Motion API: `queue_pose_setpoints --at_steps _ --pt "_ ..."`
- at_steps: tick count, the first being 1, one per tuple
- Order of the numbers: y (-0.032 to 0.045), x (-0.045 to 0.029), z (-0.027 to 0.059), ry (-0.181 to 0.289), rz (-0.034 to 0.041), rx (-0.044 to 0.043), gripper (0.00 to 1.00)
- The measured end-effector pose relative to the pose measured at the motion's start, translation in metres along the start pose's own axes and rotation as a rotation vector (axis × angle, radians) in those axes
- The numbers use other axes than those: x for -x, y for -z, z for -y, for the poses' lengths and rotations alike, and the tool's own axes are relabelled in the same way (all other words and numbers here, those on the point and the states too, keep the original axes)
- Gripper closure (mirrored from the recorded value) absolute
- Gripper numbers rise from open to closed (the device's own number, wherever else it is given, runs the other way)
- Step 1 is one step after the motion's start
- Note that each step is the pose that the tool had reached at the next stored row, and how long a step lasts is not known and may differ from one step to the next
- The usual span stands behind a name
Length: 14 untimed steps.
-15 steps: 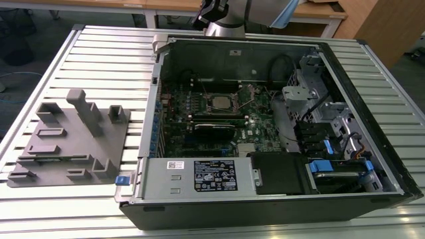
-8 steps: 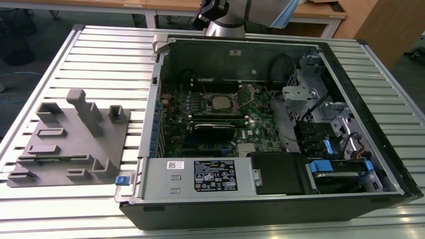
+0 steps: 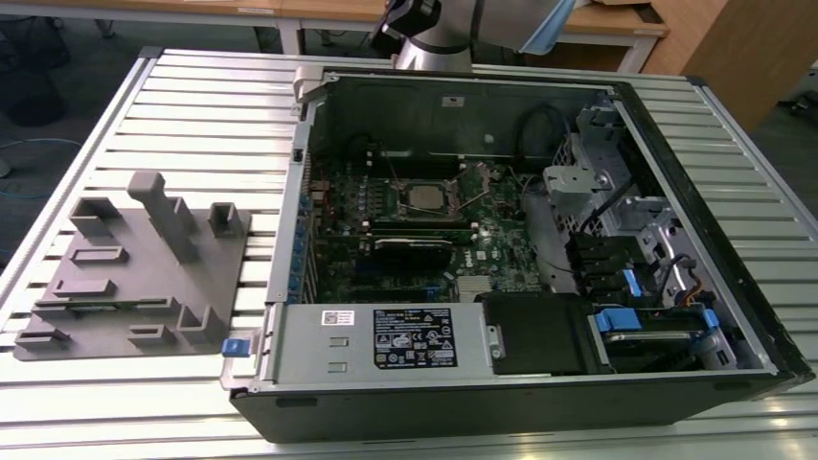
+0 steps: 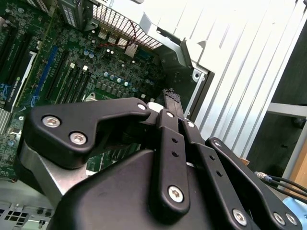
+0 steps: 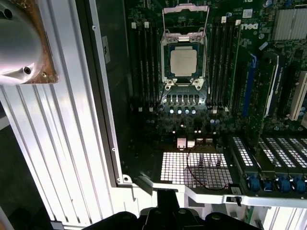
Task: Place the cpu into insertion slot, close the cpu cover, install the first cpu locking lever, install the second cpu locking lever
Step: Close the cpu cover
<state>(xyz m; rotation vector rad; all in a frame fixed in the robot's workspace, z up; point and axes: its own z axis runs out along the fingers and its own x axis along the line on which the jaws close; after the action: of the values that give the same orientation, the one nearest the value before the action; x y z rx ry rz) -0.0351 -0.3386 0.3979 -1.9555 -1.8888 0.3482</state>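
**Fig. 1.** Open black desktop computer case (image 3: pixel 511 412) lying on a slatted aluminium table (image 3: pixel 192 105), with the green motherboard (image 3: pixel 505 244) exposed. In the exterior view, the small square silver-grey cpu (image 3: pixel 420 195) lies near the board's centre. It is seated flat inside the insertion slot (image 5: pixel 184 82), a dark square socket with a shiny metal rim. The cpu cover (image 5: pixel 185 33), a thin silvery frame with a cut-out centre, stands swung up and clear of the chip (image 5: pixel 183 62). In the exterior view it sits at three o'clock from the chip, so the socket is uncovered. The black linkage gripper (image 4: pixel 171 98) hangs beside the case wall near the perforated grille (image 5: pixel 194 170), well apart from the socket. Its fingers are pressed together with nothing between them. The gripper's dark tip also shows in the first wrist view (image 5: pixel 168 199). The robot arm (image 3: pixel 428 43) enters at twelve o'clock from the case. A grey moulded parts fixture (image 3: pixel 141 268) rests on the table at nine o'clock from the case.
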Motion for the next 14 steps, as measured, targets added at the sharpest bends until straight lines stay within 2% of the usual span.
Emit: queue_pose_setpoints --at_steps 14 --pt "0.0049 -0.0005 0.0024 0.0 0.0 0.0 0.89"
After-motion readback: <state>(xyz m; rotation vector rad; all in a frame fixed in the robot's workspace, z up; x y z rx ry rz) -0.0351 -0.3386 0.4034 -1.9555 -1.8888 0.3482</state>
